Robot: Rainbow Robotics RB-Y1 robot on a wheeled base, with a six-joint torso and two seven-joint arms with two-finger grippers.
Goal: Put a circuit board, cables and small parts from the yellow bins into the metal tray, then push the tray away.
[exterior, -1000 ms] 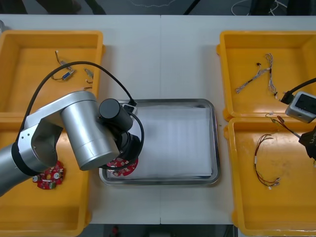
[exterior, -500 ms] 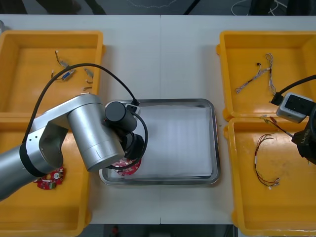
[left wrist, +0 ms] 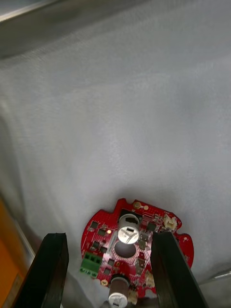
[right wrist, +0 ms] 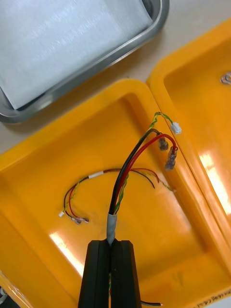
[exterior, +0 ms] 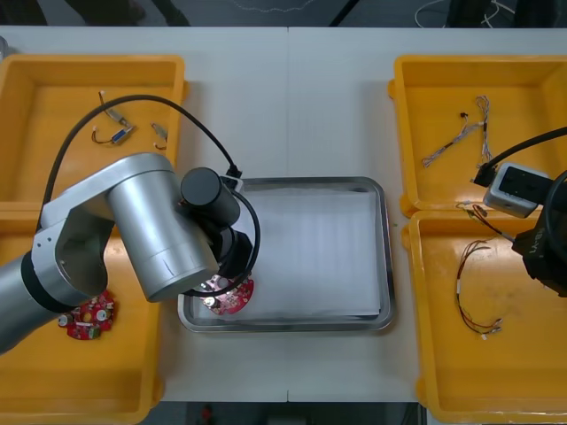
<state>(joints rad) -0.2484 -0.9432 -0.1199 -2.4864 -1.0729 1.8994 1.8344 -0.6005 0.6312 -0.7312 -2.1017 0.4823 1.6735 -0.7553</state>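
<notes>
Circuit board [exterior: 232,298] lies flat in the near-left corner of the metal tray [exterior: 386,257], between the wide-spread fingers of the left claw [left wrist: 109,240], which holds nothing (a straight lift should best clear the board's upright parts). Farther right, the right claw [right wrist: 109,246] pinches a black, red and yellow cable [right wrist: 127,175] by its taped end, over the near right yellow bin [exterior: 532,381].

The tray [exterior: 387,266] has a shiny metal rim and a matt white liner, faintly fibrous like cloth. The bins [exterior: 53,159] are glossy yellow plastic with glare spots. The left arm [exterior: 164,230] is satin silver metal; the fingers [left wrist: 53,269] matt black. The cable [right wrist: 126,173] wears smooth plastic sheaths. The counter [exterior: 288,106] is matt and smooth.
</notes>
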